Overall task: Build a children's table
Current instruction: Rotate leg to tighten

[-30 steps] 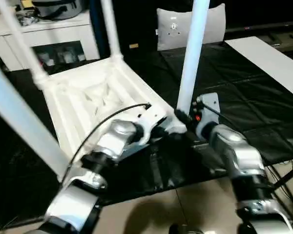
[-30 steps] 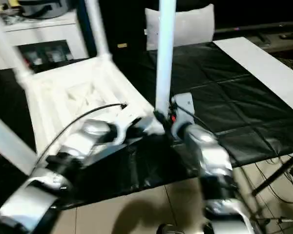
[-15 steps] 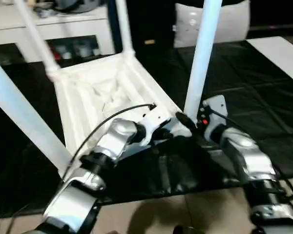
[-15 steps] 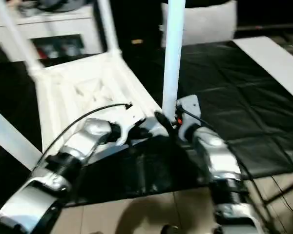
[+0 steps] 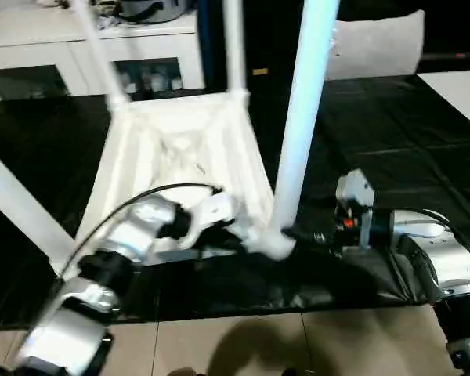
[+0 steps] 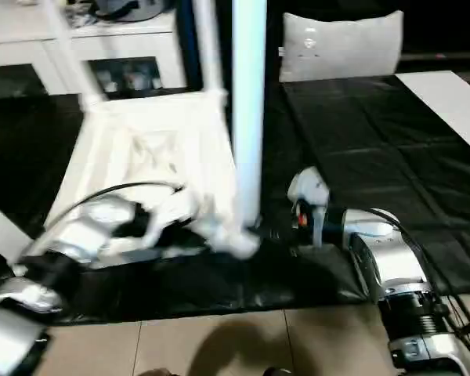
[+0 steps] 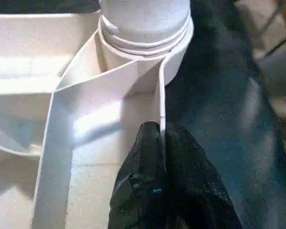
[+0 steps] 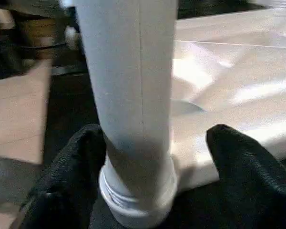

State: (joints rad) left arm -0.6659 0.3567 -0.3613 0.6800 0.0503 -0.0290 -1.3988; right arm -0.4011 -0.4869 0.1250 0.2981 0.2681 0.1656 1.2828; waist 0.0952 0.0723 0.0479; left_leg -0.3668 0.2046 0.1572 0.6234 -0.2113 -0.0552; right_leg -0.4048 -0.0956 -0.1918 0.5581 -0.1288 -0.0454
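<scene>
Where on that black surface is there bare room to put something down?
Bare black cover lies right of the upturned table top, out to the white board; another patch lies left of it. The near corner is crowded: both end effectors flank the nearest leg.

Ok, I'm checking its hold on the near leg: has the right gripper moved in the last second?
Yes. Against the near leg, the right gripper has swung out to the leg's right side; its open fingers flank the leg's base.
</scene>
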